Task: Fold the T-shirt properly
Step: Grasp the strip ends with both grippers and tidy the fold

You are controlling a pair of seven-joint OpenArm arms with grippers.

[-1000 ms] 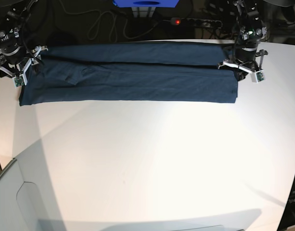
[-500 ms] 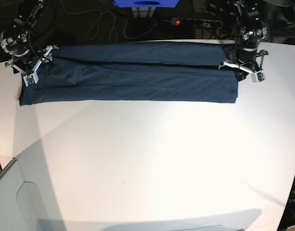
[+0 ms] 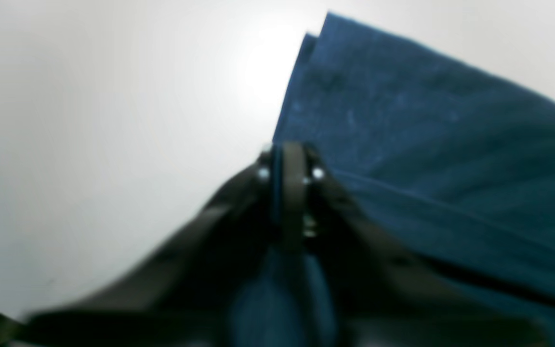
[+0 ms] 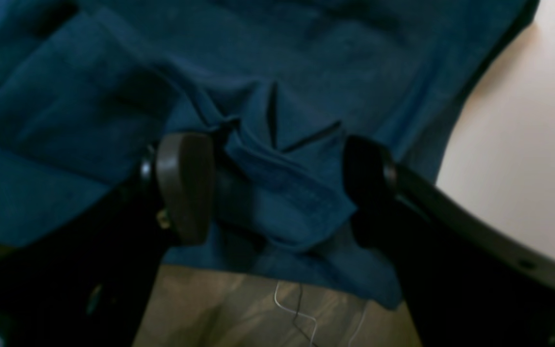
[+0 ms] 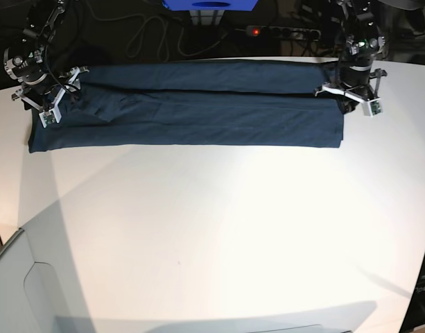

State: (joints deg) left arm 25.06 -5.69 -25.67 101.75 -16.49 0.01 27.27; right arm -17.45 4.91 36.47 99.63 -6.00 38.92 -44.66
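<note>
T-shirt: your dark navy cotton T-shirt [image 5: 188, 114] lies as a long band along the white table's [image 5: 219, 236] far edge | left gripper [image 3: 289, 166]: jaws nearly together, hold unclear | right gripper [image 4: 277, 188]: released, astride a bunched hem | risk: lifting unevenly could drag that bunch and skew your fold.

Plain navy T-shirt [image 5: 191, 114], white table [image 5: 219, 229]

1. We see the left gripper [image 3: 289, 166] blurred in its wrist view; whether cloth sits between its fingers [image 3: 293, 183] we cannot tell.
2. The T-shirt [image 4: 277, 96] runs past the right wrist view's edges.
3. In the base view, both grippers are plainly visible.
</note>
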